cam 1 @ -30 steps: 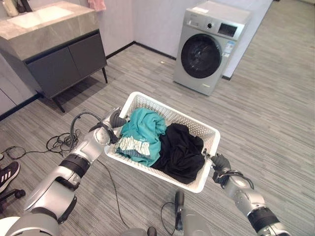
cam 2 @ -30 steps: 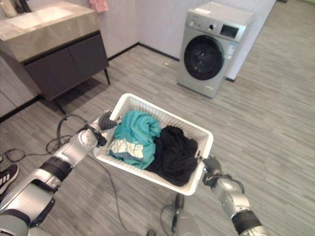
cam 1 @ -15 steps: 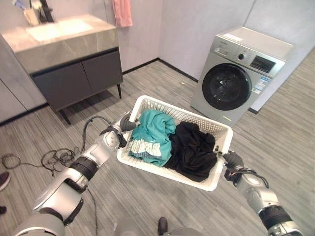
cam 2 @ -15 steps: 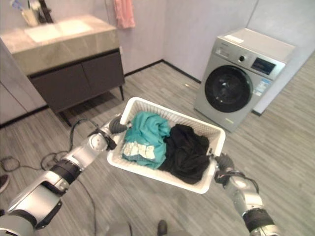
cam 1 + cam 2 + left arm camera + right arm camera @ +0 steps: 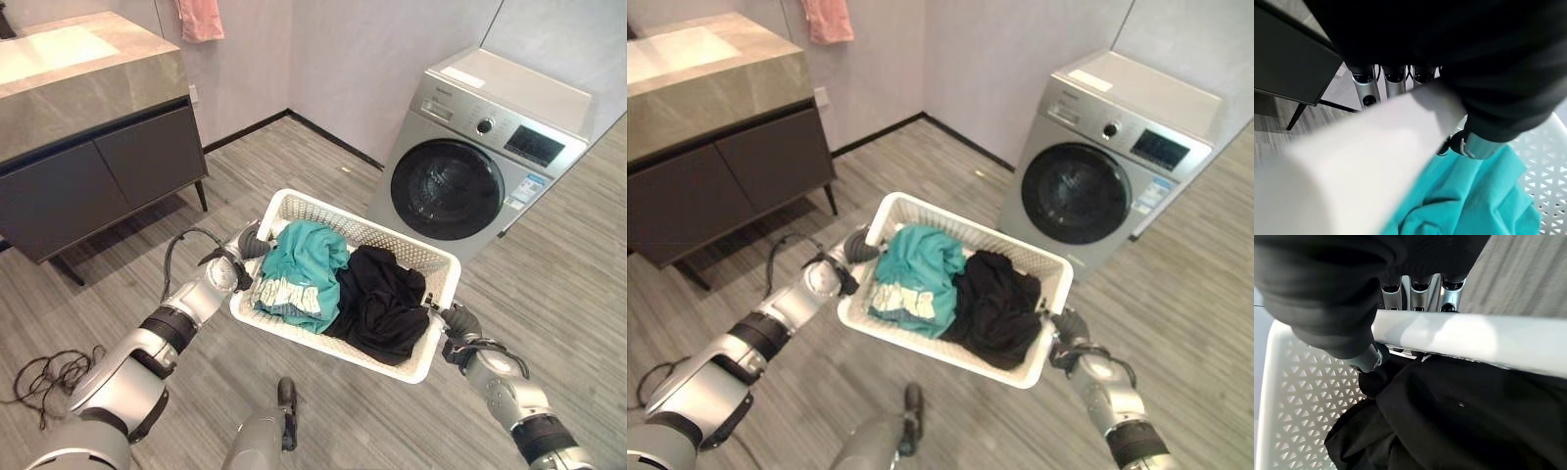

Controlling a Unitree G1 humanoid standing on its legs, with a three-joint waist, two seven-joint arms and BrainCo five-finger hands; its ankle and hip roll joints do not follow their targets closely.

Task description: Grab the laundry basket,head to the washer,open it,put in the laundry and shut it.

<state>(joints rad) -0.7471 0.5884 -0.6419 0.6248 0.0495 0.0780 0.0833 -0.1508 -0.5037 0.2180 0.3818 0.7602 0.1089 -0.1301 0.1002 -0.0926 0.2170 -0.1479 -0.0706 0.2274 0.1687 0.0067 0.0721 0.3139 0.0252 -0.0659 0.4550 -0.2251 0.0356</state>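
I carry a white lattice laundry basket (image 5: 392, 242) between both hands, above the grey plank floor. Inside lie a teal garment (image 5: 306, 264) on the left and a black garment (image 5: 380, 299) on the right. My left hand (image 5: 242, 253) is shut on the basket's left rim (image 5: 1376, 147), fingers curled under it. My right hand (image 5: 458, 324) is shut on the right rim (image 5: 1474, 340). The silver washer (image 5: 480, 147), its round dark door (image 5: 447, 190) closed, stands just beyond the basket at the right.
A dark vanity cabinet (image 5: 88, 171) with a stone top stands at the left against the wall. A pink towel (image 5: 201, 18) hangs above it. Open floor (image 5: 563, 284) lies to the right of the basket, in front of the washer.
The view has shifted: the washer now looks larger and closer, the vanity has slid left. Both hands keep their hold on the basket's rims.
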